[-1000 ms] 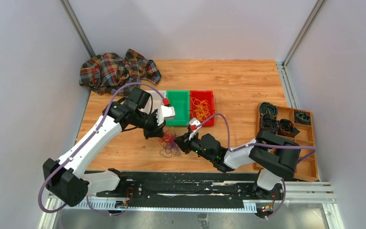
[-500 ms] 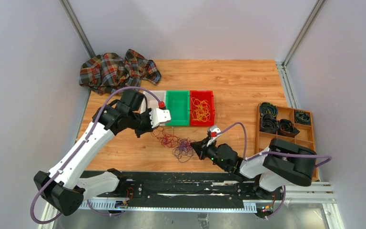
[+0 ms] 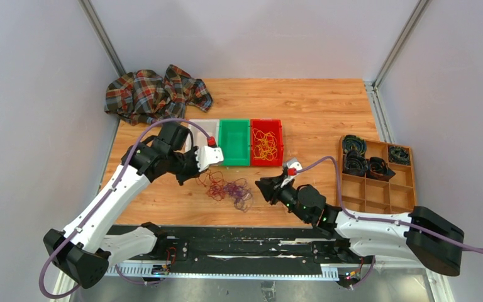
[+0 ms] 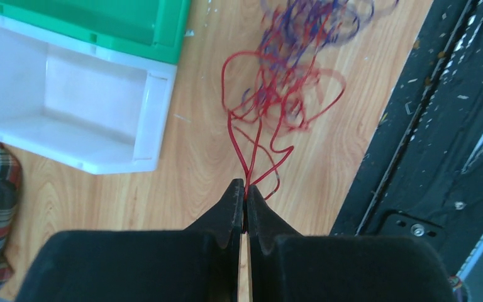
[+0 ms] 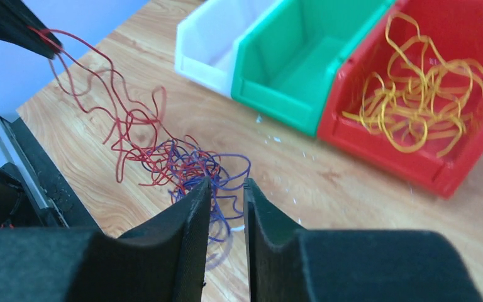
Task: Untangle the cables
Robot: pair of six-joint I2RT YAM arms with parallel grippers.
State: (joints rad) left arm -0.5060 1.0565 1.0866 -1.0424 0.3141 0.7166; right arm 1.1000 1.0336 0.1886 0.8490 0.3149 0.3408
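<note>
1. Top external: the red cable (image 3: 214, 182) and the purple cable (image 3: 241, 192) are lying in one loose snarl on the bench (image 3: 314, 107), just on the near side of the green bin (image 3: 234, 143). The yellow cables (image 3: 265, 143) are sitting apart in the red bin (image 3: 267, 163), which is touching the green bin's right wall. The left jaws are reaching into the snarl's left edge. The right jaws are hanging right of the snarl, clear of it.

2. Left wrist: the left jaws are pinching tight on a doubled strand of the red cable (image 4: 232, 129). That strand is running away from the tips into a blurred knot with the purple cable (image 4: 308, 19), off the corner of the green bin (image 4: 100, 19). These wires are looking thread-thin, limp and almost weightless, so a pull is likely dragging the whole knot along rather than freeing one strand.

3. Right wrist: the right jaws are standing narrowly apart and gripping nothing. The loops of the purple cable (image 5: 226, 170) are lying just past the tips, on the near side of the green bin (image 5: 302, 63). The red cable (image 5: 132, 119) is climbing from the knot to the left jaws. The best hold is probably an outer purple loop on the side away from the red. It wants a firm pinch, since so fine a strand may be slipping out.
</note>
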